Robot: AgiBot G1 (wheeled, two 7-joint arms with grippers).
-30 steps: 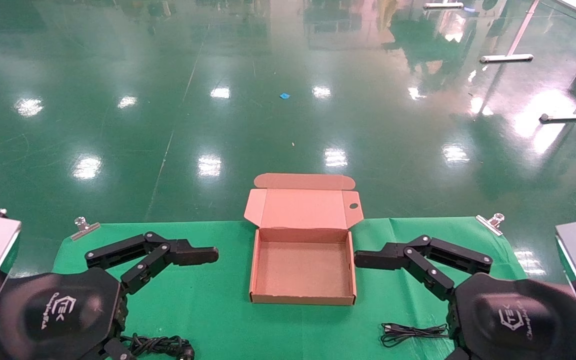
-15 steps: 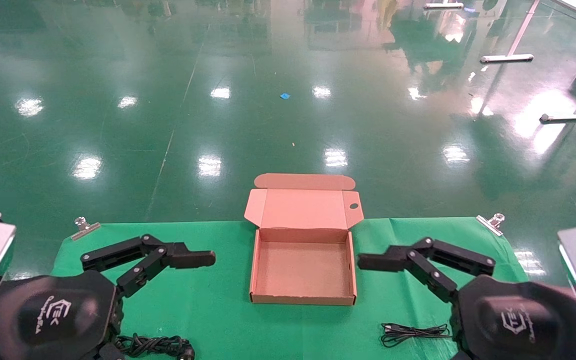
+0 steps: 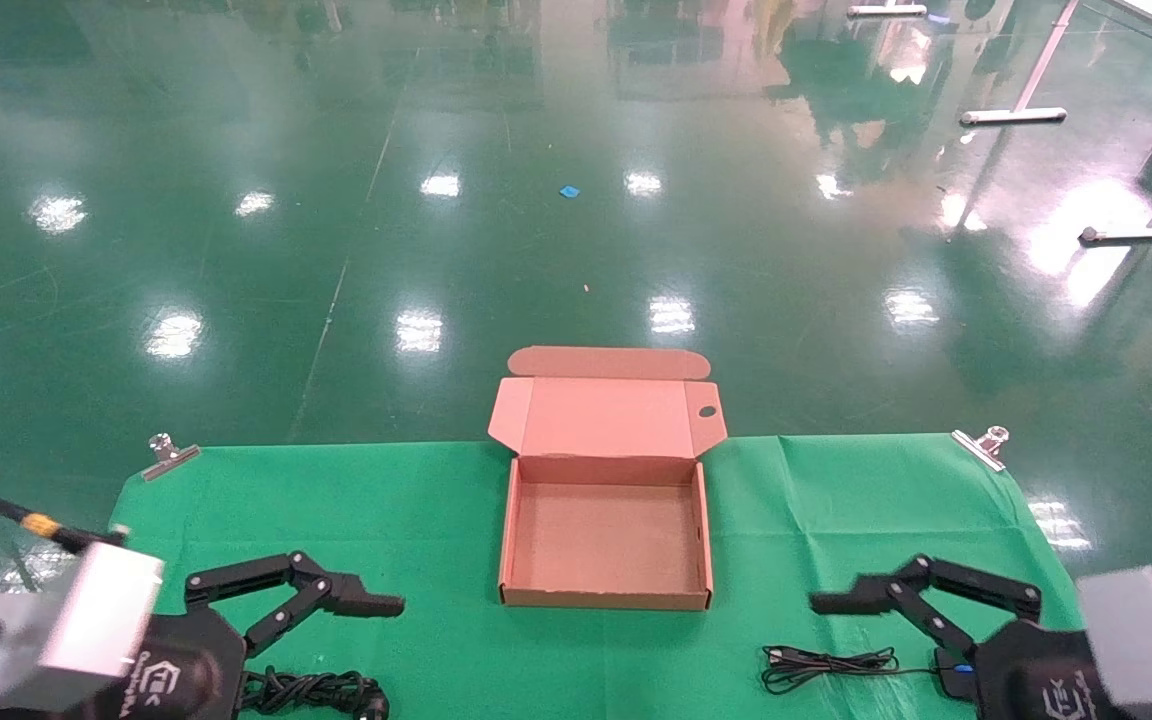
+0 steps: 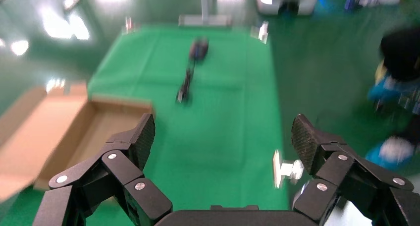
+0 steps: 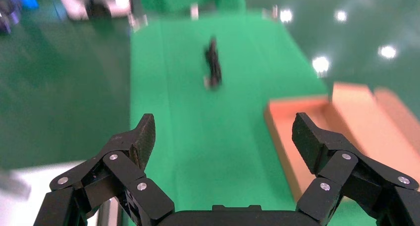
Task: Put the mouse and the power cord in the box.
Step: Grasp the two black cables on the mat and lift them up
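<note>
The open brown box (image 3: 701,540) lies in the middle of the green cloth, lid folded back; it also shows in the left wrist view (image 4: 59,137) and the right wrist view (image 5: 317,132). The power cord (image 3: 311,690) lies bundled at the near left edge, close beside my left gripper (image 3: 371,605), and appears across the cloth in the right wrist view (image 5: 213,65). The mouse (image 3: 951,682) peeks out by my right gripper (image 3: 841,603), its thin cable (image 3: 826,665) stretching left. The left wrist view shows the mouse (image 4: 199,48) far off. Both the left gripper (image 4: 223,137) and the right gripper (image 5: 223,137) are open, with nothing between the fingers.
Metal clips (image 3: 171,452) (image 3: 981,445) pin the cloth's far corners; one clip (image 4: 285,169) shows near my left fingers. Beyond the cloth is glossy green floor with table legs (image 3: 1026,100) at the far right.
Both arms have pulled back toward the near edge of the cloth and away from the box. The mouse now shows beside the right gripper. Box and cords have not moved.
</note>
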